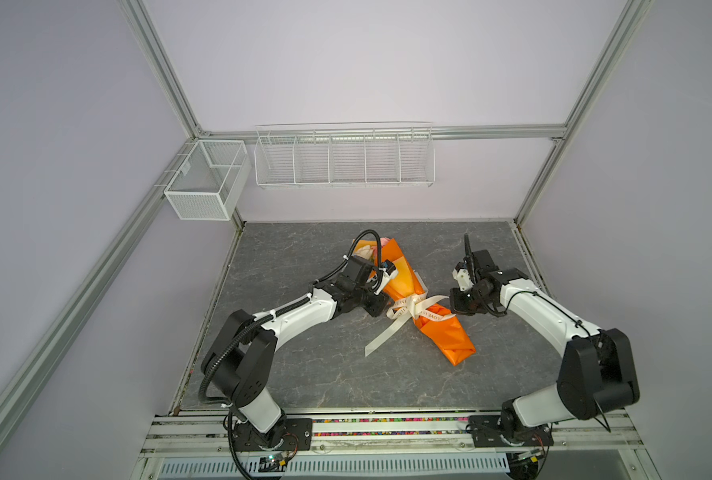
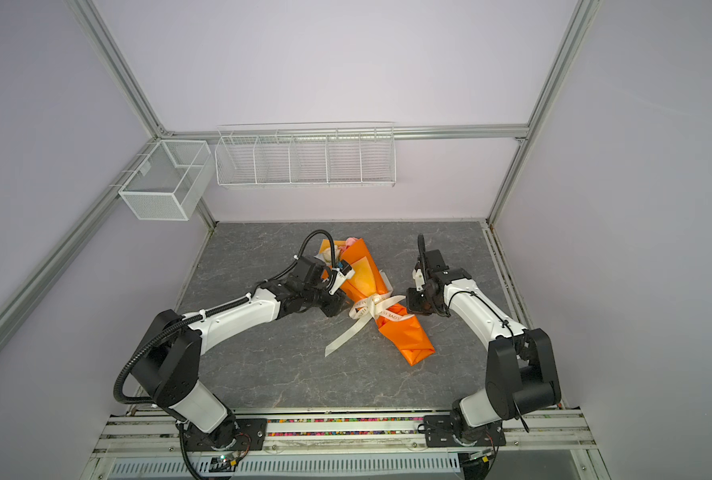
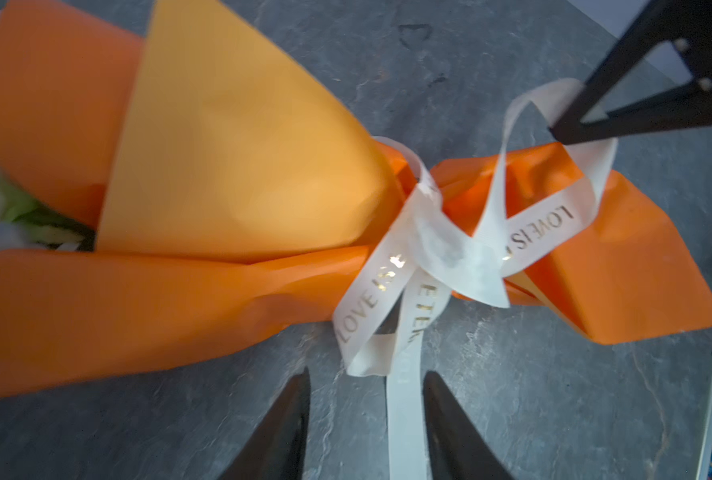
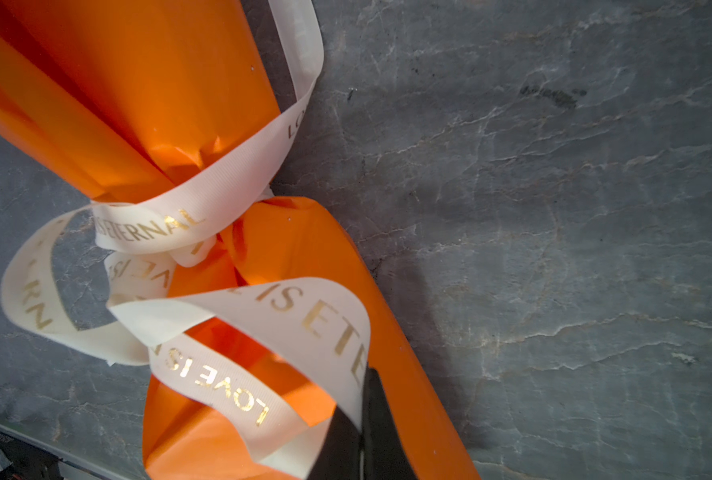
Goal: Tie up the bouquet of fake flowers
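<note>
On the grey tabletop (image 1: pixel 304 374) the bouquet of fake flowers (image 1: pixel 404 283) is laid mid-surface, blooms toward 11 o'clock. The cream ribbon (image 1: pixel 404 309) is knotted round its waist. At 3 o'clock a ribbon loop is pinched in the closed right claw (image 4: pixel 367 374). At 9 o'clock the left claw (image 3: pixel 366 376) is kept parted, nothing gripped.

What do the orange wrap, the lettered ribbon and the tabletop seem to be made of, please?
The orange wrap: probably thin paper or plastic film, semi-matte; it holds sharp creases and light glows through. The ribbon: woven fabric, likely grosgrain; matte cream, fine ribs, shiny gold lettering. The tabletop: grey stone-look surface with pale veins; real slate or printed laminate is unclear.
</note>
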Controlling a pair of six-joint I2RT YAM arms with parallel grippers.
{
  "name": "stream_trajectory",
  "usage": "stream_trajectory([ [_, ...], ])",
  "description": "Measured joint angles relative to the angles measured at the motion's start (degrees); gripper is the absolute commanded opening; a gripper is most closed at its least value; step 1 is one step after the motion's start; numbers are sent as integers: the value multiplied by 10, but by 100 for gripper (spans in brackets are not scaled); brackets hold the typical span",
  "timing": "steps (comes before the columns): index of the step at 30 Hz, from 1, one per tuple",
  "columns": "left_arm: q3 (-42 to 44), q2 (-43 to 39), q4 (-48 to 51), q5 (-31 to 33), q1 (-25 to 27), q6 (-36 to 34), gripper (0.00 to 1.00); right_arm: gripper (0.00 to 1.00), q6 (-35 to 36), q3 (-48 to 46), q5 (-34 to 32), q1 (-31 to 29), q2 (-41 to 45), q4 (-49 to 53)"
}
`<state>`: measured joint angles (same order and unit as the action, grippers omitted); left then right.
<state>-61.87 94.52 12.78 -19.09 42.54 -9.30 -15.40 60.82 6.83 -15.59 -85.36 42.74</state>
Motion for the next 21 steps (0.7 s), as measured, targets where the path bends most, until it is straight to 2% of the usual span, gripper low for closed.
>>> stream_trajectory([
  [4, -16, 33, 0, -26, 29, -18, 42, 7, 0, 0, 0, 0, 0, 1],
  [8, -50, 85, 17, -28, 27, -15, 42, 7, 0, 1, 0, 0, 0, 1],
  [14, -58, 108, 27, -12, 29, 1, 44, 7, -2, 5, 0, 0, 0, 2],
  [18, -65, 114, 29, -10, 29, 7, 41, 7, -2, 7, 0, 0, 0, 3],
  [21, -73, 122, 30, -8, 29, 9, 35, 7, -3, 7, 0, 0, 0, 3],
])
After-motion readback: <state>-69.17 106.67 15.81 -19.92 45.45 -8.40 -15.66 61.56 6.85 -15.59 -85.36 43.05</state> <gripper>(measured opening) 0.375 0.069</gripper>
